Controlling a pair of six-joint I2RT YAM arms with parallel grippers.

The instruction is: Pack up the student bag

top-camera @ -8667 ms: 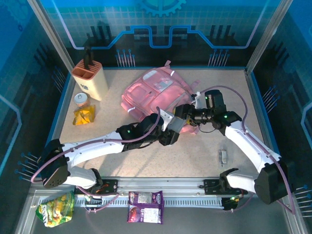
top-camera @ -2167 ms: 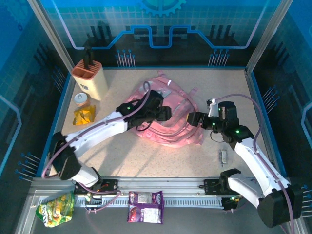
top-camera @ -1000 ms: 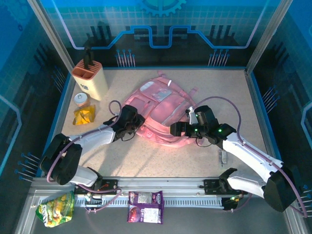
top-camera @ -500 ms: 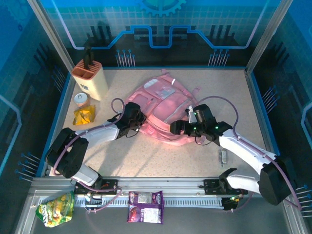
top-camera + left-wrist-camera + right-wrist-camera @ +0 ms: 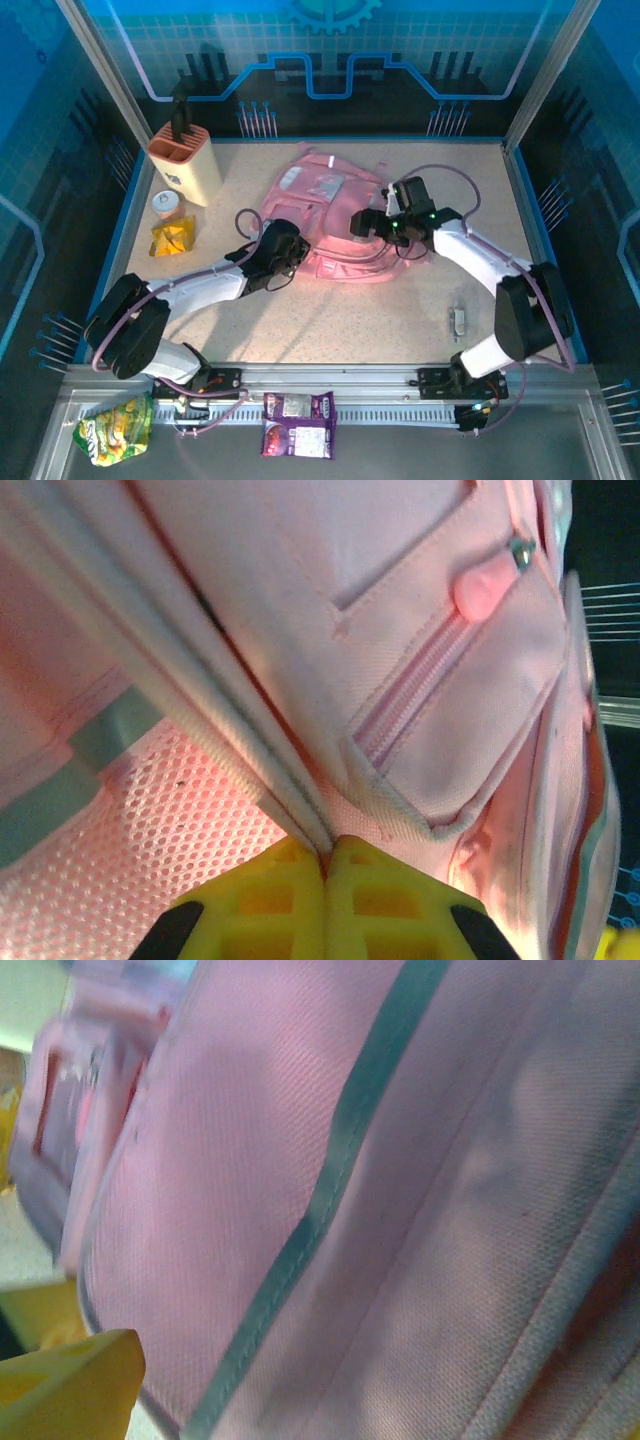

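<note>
The student bag (image 5: 330, 215) lies flat in the middle of the table (image 5: 400, 320), somewhat nearer its far edge. My left gripper (image 5: 323, 852) is clamped on a piped seam at the bag's near-left side, just below a zip pocket (image 5: 450, 720); the pads press together on the piping. My right gripper (image 5: 364, 224) sits at the bag's right side with jaws spread wide, one yellow finger (image 5: 70, 1385) just off the fabric, gripping nothing that I can see.

I judge this to be the opening step: parting the bag's mouth before anything goes in. Next I'd want the right jaws to take the opposite edge and pull against the left.

I can read no brand or writing on the bag. The print on the purple packet (image 5: 298, 425) by the near rail is too small to read.
</note>
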